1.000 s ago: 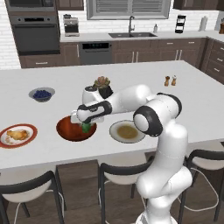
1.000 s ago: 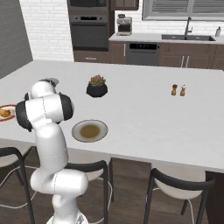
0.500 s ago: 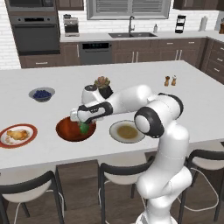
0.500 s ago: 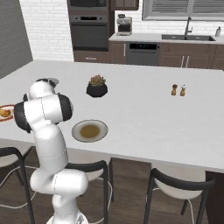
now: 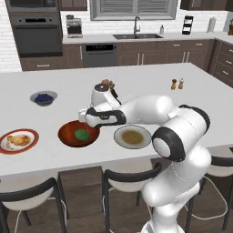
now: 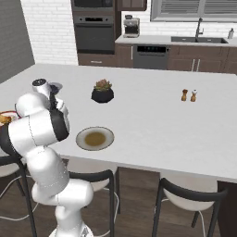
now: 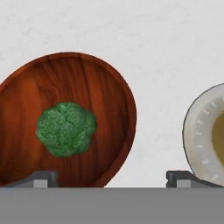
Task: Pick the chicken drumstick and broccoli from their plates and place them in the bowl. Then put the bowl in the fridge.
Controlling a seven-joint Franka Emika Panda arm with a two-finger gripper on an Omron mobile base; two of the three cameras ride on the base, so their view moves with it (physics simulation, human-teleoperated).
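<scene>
The broccoli (image 5: 82, 134) lies loose in the bowl (image 5: 68, 136), a little off its centre, with nothing touching it; the hand view shows it (image 7: 65, 129) resting on the red-brown wood (image 7: 100, 96). A second ago the green lump sat right under the claw's tip in the left base view; now it lies clear of it, and the claw (image 5: 83, 117) hangs just above the bowl's far rim. In the hand view the two fingertips (image 7: 41, 178) stand far apart, one over the bowl's near edge and the other over the rim of the beige plate (image 7: 197, 131), so the claw is wide and holds nothing.

The beige plate (image 5: 132, 137) with its brownish centre sits on the counter (image 5: 205, 104) just right of the bowl, apart from it; it also shows in the right base view (image 6: 94, 138). The chicken drumstick (image 5: 18, 139) is on the red-rimmed plate (image 5: 7, 144), left of the bowl and well apart from the claw, as it was a second ago. At the left edge of the right base view a sliver of what seems to be that same plate (image 6: 5, 116) shows beside the arm, though it is too cut off to be sure.

Bowl, both plates and drumstick have not shifted since the earlier pictures.
</scene>
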